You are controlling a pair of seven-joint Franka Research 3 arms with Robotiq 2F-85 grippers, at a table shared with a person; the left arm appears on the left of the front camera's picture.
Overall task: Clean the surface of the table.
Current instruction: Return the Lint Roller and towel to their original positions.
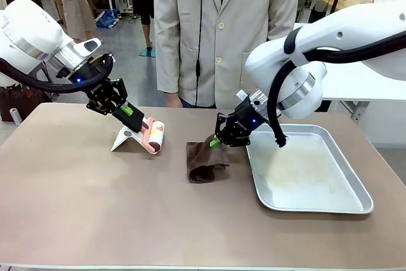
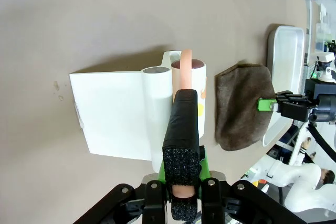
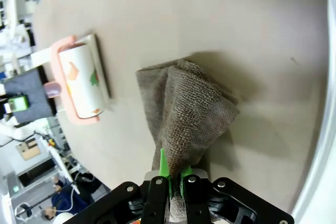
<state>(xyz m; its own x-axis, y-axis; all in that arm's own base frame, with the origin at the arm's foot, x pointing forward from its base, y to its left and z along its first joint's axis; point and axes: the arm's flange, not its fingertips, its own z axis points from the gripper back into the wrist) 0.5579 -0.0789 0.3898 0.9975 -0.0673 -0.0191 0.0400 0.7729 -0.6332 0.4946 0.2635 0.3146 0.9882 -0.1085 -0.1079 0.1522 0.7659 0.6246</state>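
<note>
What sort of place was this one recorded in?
Most likely a robotics lab or test workshop, not a home. The brown table has a robot arm at each side with a person standing opposite, more white-topped tables stand behind, and another white robot arm shows farther off.

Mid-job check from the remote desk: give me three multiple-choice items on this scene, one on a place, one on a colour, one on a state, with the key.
1. Where does the metal tray lie?
A. On the table's right part
B. At the table's left edge
C. On top of the cloth

2. What colour is the cloth?
A. White
B. Dark brown
C. Bright red

3. What is the left gripper doing?
A. Hanging open above the tray
B. Closed on the lint roller's handle
C. Pinching the cloth

Key: 1 A, the tray sits right of the cloth; 2 B, both wrist views show brown fabric; 3 B, its fingers clamp the padded handle.
</note>
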